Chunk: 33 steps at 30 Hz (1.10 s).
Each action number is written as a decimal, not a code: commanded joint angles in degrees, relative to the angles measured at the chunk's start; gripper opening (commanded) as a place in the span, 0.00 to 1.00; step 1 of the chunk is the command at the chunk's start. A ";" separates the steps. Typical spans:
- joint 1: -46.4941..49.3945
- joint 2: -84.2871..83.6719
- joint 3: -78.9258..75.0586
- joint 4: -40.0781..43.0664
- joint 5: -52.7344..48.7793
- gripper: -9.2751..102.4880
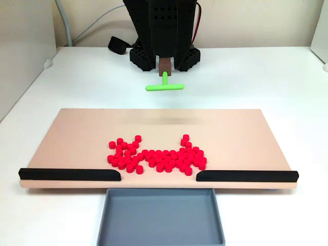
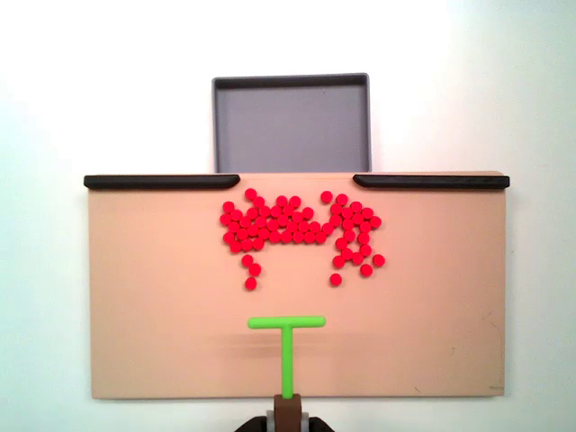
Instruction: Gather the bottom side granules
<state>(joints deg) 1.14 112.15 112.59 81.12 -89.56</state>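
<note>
At the far edge of the board in a fixed view, the gripper sits closed down on the stem of the green T-shaped tool — the jaws are pinched narrow around it, with the crossbar pointing out toward the board. In the view from above, the tool hangs over the tan board with its crossbar level and the gripper right at the bottom edge of the frame.

The granules are a bright red clump spread across the middle of the board, well apart from the crossbar. From above, the granules bunch up just short of the gap between the two black rails — a few strays sit closer to the tool. The grey tray lies just past that gap.
</note>
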 commanded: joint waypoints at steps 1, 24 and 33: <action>1.41 0.26 -0.35 0.09 -1.93 0.08; 2.29 -3.43 -1.14 -0.53 -1.32 0.08; 1.85 -1.49 -1.14 -0.44 -1.32 0.08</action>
<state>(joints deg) 3.52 108.72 112.59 80.86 -91.05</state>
